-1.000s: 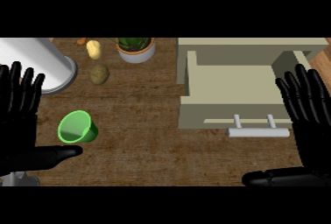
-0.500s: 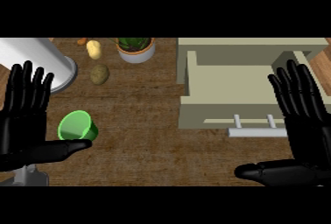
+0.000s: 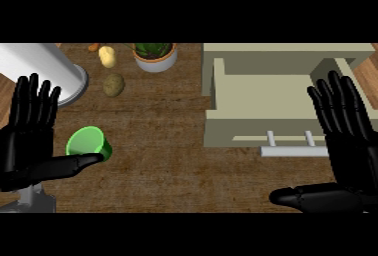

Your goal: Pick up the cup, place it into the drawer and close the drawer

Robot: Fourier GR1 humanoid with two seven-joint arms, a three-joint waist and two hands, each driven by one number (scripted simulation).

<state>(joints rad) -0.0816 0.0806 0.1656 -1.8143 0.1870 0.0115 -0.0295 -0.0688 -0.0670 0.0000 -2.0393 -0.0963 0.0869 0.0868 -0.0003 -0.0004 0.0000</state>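
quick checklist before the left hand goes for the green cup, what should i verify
1. Cup reachable: ok. The green cup lies on the counter right beside the left hand, thumb tip at its rim.
2. Left hand ready: ok. Fingers straight, holding nothing.
3. Cup orientation: ok. It stands upright, its opening facing up.
4. Drawer open: ok. The drawer is pulled out, and the part of its inside that shows is bare.
5. Right hand clear of the drawer: not ok. It overlaps the drawer's right end and handle.
6. Path from cup to drawer: ok. Only bare counter shows between them.
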